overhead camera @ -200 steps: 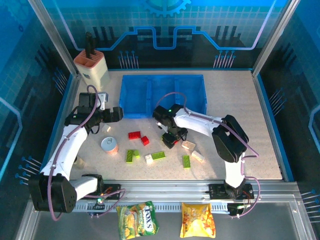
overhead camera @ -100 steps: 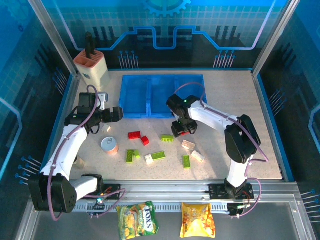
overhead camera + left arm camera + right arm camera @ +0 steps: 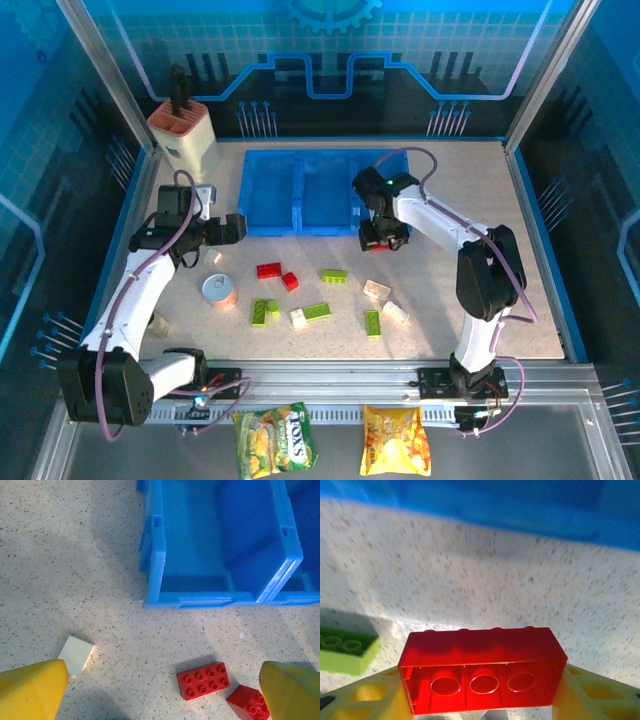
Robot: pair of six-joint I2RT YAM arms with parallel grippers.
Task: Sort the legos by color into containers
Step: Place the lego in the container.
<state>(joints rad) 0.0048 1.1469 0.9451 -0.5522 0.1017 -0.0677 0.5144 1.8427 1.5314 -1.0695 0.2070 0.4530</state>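
Right gripper [image 3: 383, 238] has travelled from the loose bricks [image 3: 317, 311] to the tray [image 3: 300, 231], now reaching its near wall with jaws clamped on a red brick [image 3: 481, 667]. Release over a compartment is due next. Left gripper [image 3: 236, 228] stays parked, jaws wide, empty.

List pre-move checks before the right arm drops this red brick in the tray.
1. Grip on red brick by right gripper: ok, both fingers are on its ends.
2. Gripper over tray: not ok, it hangs over the table just short of the near wall.
3. Compartment for red settled: cannot tell, no bricks visible inside.
4. Path clear of left gripper: ok, it is open, off the tray's left corner.
5. Loose green brick clear below: ok, off to one side.
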